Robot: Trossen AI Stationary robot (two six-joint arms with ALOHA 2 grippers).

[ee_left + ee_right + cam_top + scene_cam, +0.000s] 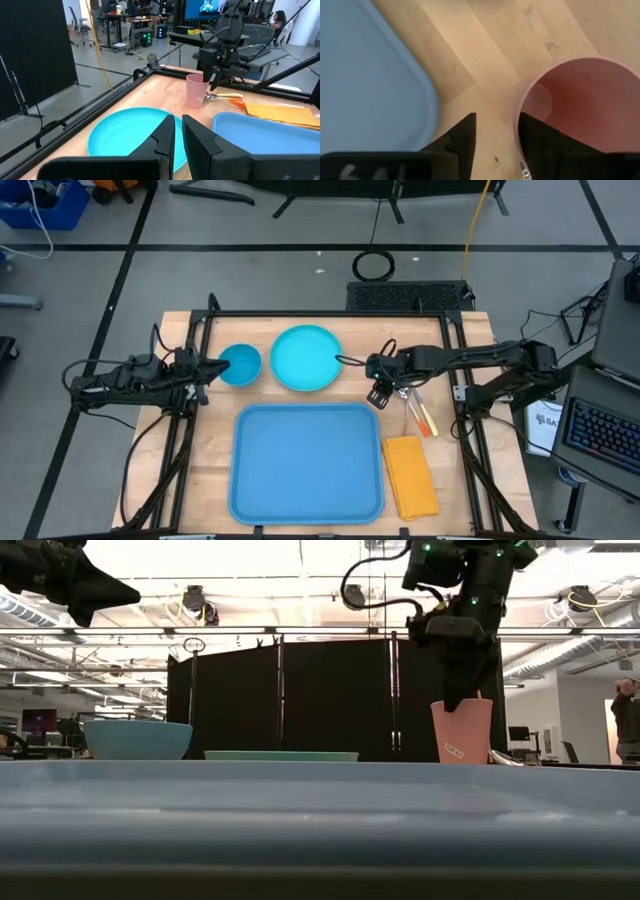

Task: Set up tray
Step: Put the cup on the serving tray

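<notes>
While left gripper (210, 367) hangs by the bowl (240, 364), fingers nearly together, holding nothing, right gripper (497, 132) straddles the pink cup's (580, 100) rim, one finger inside, one outside, grip unclear. Tray (307, 463) lies flat just beside it, plate (306, 358) on other side.

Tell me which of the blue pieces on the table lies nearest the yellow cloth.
The large flat medium-blue plastic tray: its right rim runs right beside the cloth. The round cyan plate and the small blue bowl sit along the table's far side.
</notes>
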